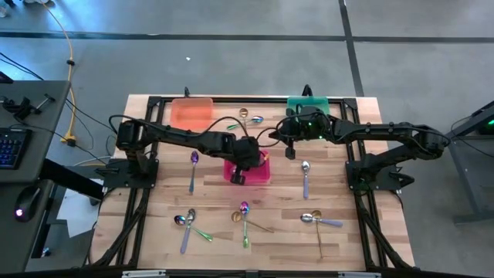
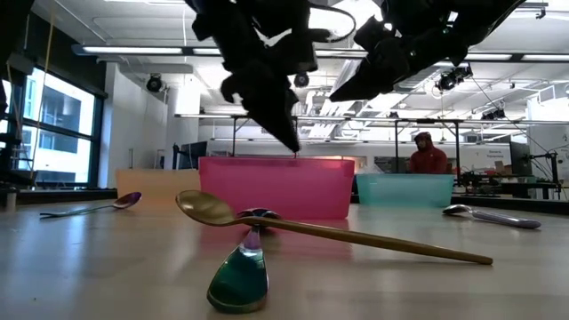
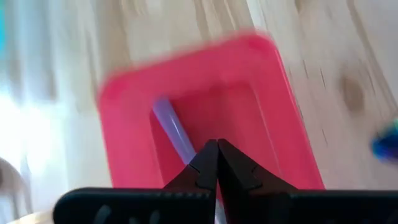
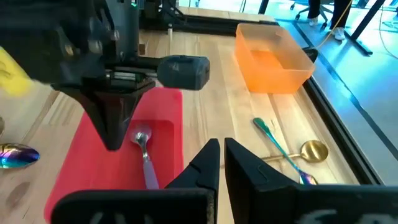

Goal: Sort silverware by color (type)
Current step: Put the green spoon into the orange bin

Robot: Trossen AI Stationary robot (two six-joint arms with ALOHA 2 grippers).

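My left gripper (image 4: 115, 134), pressed together, is hovering over the pink bin (image 4: 71, 171), which is holding a lilac-handled silver spoon (image 4: 145, 158)

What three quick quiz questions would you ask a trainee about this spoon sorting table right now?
1. True or false: the lilac-handled spoon lies inside the pink bin.
2. Which bin is the left claw over? A orange, B pink, C green.
3. Fill in: the table carries ___ bins.
Key: 1 true; 2 B; 3 three.
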